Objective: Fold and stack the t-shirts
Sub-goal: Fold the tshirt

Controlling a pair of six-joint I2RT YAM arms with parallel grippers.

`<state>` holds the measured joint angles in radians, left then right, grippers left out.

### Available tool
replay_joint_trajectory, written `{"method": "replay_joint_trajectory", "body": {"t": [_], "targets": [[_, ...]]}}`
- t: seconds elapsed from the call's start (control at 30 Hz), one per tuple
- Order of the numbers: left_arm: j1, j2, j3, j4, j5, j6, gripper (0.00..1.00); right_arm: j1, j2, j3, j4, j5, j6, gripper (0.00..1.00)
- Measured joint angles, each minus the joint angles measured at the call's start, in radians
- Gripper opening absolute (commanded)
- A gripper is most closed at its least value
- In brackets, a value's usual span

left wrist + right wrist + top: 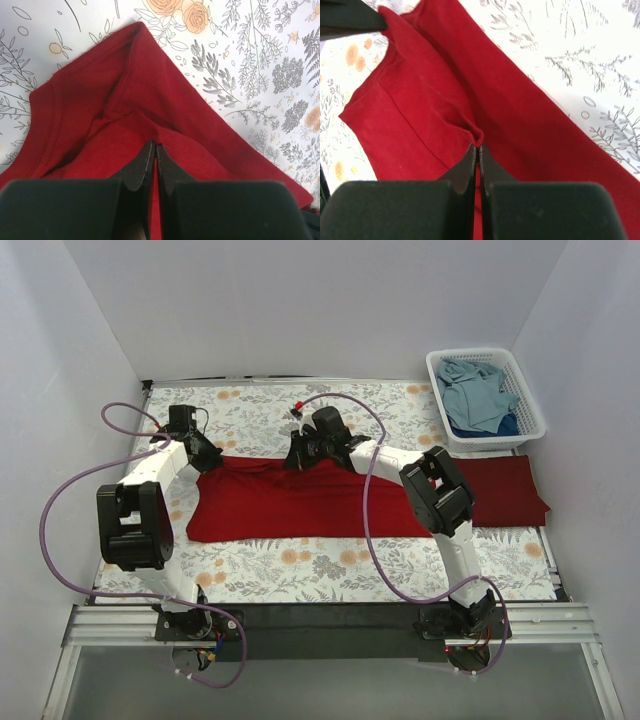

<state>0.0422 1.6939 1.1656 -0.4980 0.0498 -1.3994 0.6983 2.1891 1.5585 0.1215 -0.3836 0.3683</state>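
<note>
Top external: left gripper and right gripper both clamp the bright red t-shirt at its far edge, jaws closed. Thin pinches could slip, skewing the fold.

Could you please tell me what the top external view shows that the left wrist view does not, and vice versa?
Only the top external view shows the white basket holding blue shirts, the maroon shirt lying flat at the table's right, and the right gripper at the far edge of the bright red t-shirt. Only the left wrist view shows the left gripper shut, pinching a fold of that cloth, and the shirt's stitched hem up close. Both show the bright red t-shirt lying on the floral table cover.
</note>
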Motion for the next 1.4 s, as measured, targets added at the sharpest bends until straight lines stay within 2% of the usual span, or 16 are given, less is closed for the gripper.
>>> {"method": "replay_joint_trajectory", "body": {"t": [0.37, 0.77, 1.4], "targets": [[0.000, -0.035, -0.016, -0.028, 0.018, 0.006, 0.00, 0.033, -0.043, -0.004, -0.047, 0.035, -0.095, 0.03], [0.016, -0.053, -0.031, -0.121, 0.018, 0.028, 0.00, 0.077, -0.099, -0.087, -0.079, 0.037, -0.159, 0.03], [0.034, -0.054, -0.031, -0.262, 0.010, 0.085, 0.00, 0.124, -0.125, -0.123, -0.116, -0.026, -0.220, 0.07]]}}
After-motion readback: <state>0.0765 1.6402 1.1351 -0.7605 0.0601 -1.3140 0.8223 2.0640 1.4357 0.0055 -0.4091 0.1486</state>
